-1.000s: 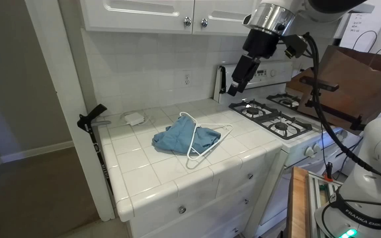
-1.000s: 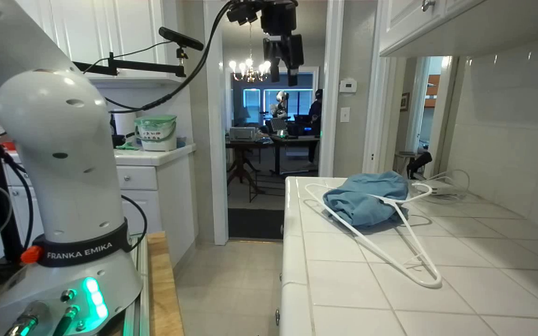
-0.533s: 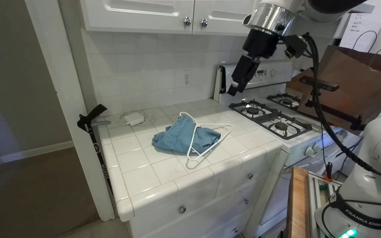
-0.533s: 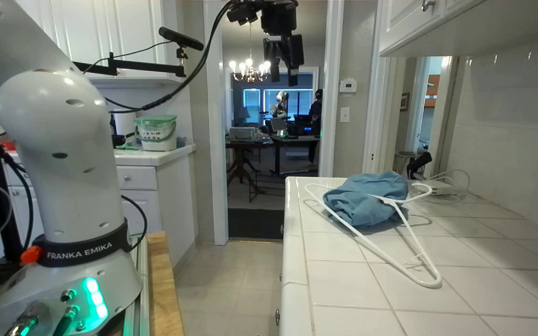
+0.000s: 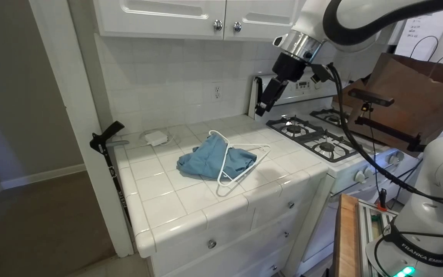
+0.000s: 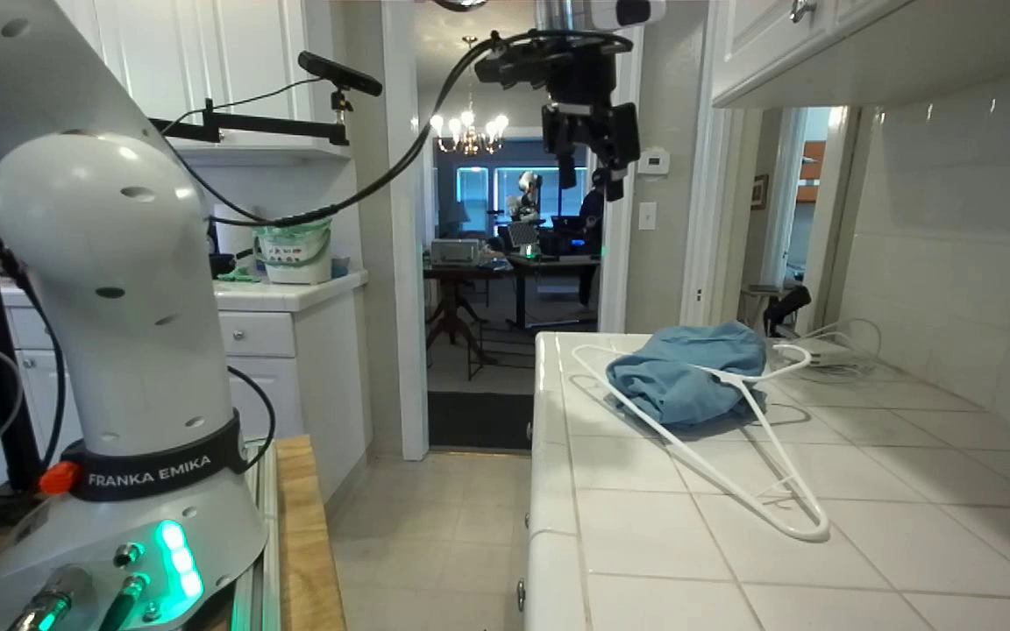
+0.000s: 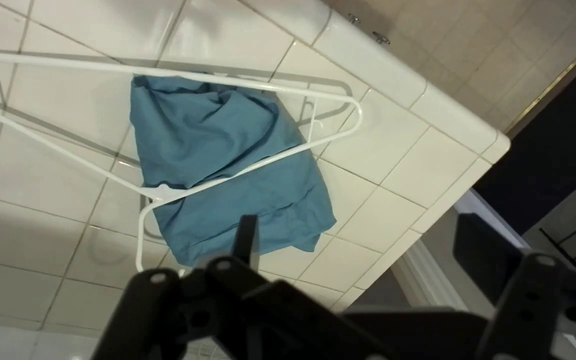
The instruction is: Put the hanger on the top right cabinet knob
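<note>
The thin white hanger (image 5: 224, 162) lies tilted across the crumpled blue cloth (image 5: 202, 159) on the tiled counter. It shows in both exterior views (image 6: 737, 379) and the wrist view (image 7: 163, 193), its hook pointing toward the back wall. The top right cabinet knob (image 5: 237, 27), round and shiny, is on the right upper door beside the left-door knob (image 5: 217, 25). My gripper (image 5: 260, 110) is open and empty, in the air above the counter on the stove side of the hanger. Its fingers stand apart in an exterior view (image 6: 591, 186) and the wrist view (image 7: 360, 225).
The stove (image 5: 327, 147) with black grates stands right of the counter (image 5: 167, 200). A white adapter with cable (image 5: 156, 137) lies at the back. A black reacher tool (image 5: 110, 165) leans at the counter's left end. The upper cabinets (image 5: 160, 23) overhang the counter.
The arm has moved: my gripper has shifted toward the counter and slightly lower, and has turned a little. The hanger and cloth have not moved.
</note>
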